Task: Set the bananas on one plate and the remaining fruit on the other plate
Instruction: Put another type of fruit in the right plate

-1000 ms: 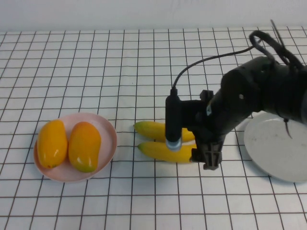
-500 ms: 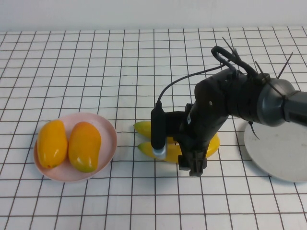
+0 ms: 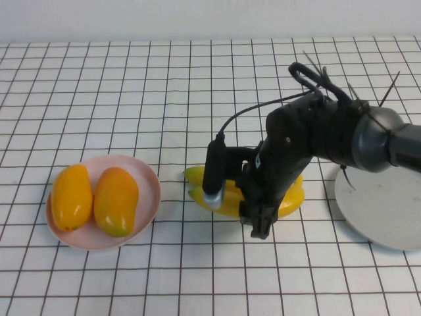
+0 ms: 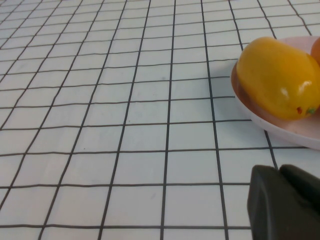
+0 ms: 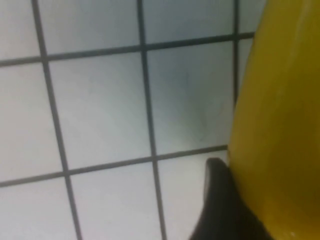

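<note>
Since both mangoes (image 3: pixel 95 199) already lie side by side on the pink plate (image 3: pixel 148 181), far off to the left of the right claw, that half of the sorting looks done (they sit lengthwise, touching or nearly so, the left one right up against the rim). The left claw (image 4: pixel 285 202) shows only in its own wrist view as a dark tip near that plate's edge, w/ one mango close by; its fingers are together. It seems parked, prob. because the remaining fruit is on the other arm's side.

Moving right, the bananas (image 3: pixel 220 194) lie on the bare gridded table, one just behind the other, approx. parallel. The right claw (image 3: pixel 258 220) is down over their middle, its body covering much of them. In the right wrist view a dark finger (image 5: pixel 220 205) presses against yellow banana skin (image 5: pixel 280 125), so it looks clamped on a banana, gripped across the width, which suits a long curved fruit, since a mid-length hold keeps it from tipping. Of the two it holds the nearer one.

Right of the claw, well apart, the grey plate (image 3: pixel 381 204) sits bare at the table's edge, waiting for both bananas. My read: the step in hand is the pick, w/ carry to the grey plate to follow.
</note>
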You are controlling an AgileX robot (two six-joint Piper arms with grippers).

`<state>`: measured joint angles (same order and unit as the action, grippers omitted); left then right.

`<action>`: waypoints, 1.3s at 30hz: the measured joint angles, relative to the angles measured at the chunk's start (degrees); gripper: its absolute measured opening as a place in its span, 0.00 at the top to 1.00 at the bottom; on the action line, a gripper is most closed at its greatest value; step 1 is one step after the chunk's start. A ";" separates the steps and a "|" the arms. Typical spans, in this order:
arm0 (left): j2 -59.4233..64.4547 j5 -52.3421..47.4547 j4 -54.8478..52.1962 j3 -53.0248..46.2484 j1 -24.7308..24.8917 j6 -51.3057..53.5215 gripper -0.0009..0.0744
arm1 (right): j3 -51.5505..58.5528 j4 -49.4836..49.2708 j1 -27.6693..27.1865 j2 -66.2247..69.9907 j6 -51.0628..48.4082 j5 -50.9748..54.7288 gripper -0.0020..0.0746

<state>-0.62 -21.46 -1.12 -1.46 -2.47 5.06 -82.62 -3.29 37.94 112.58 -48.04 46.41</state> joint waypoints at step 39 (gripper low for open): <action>0.00 0.00 0.00 0.00 0.00 0.00 0.99 | 7.50 2.31 -28.43 -7.40 44.84 1.82 0.24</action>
<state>-0.62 -21.46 -1.12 -1.46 -2.47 5.06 -75.13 -0.97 9.51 105.18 -3.20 48.23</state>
